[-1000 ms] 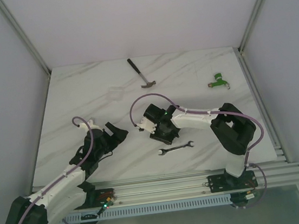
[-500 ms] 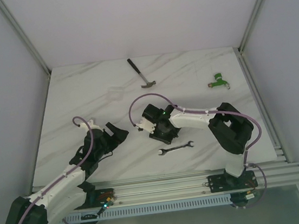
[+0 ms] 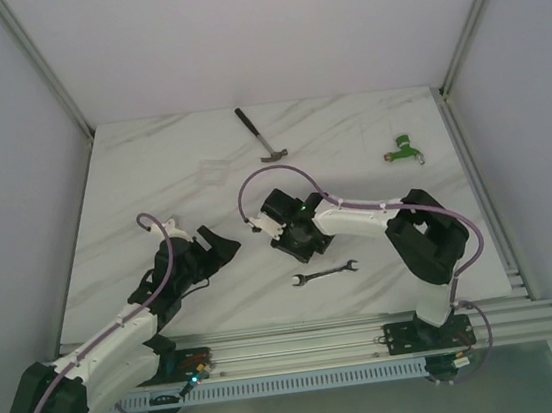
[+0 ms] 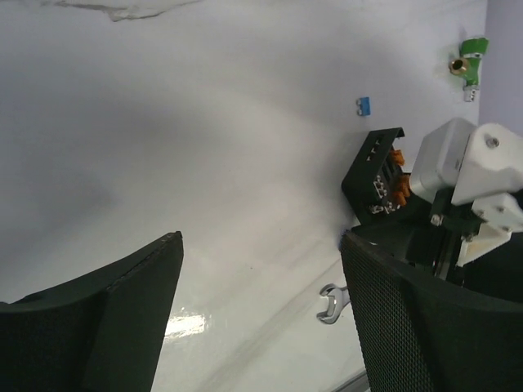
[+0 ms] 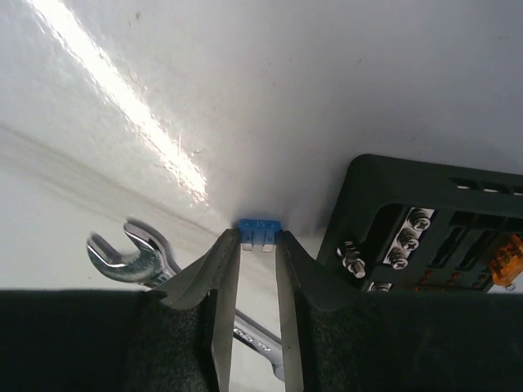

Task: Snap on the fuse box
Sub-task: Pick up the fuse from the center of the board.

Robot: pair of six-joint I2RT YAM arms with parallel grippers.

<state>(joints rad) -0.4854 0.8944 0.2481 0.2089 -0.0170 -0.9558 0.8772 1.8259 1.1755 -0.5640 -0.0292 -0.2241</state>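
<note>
The fuse box (image 5: 384, 175) is a black frame with screws and orange fuses inside. It fills the right side of the right wrist view. From the left wrist view the fuse box (image 4: 372, 167) stands tilted beside the right arm's white wrist. My right gripper (image 5: 260, 245) hangs low over the table with its jaws close together. A small blue fuse (image 5: 260, 227) marked 15 is pinched between its fingertips, just left of the box's corner. My left gripper (image 4: 261, 237) is wide open over bare table, left of the box, with nothing in it.
A silver wrench (image 5: 131, 257) lies under the right fingers and shows in the top view as the wrench (image 3: 325, 273). Another loose blue fuse (image 4: 364, 105) lies beyond the box. A hammer (image 3: 262, 136), a clear square piece (image 3: 213, 171) and a green fitting (image 3: 402, 149) lie further back.
The right gripper's jaws have drawn closer together and the gripper has shifted slightly up and left. The left arm has barely moved.
</note>
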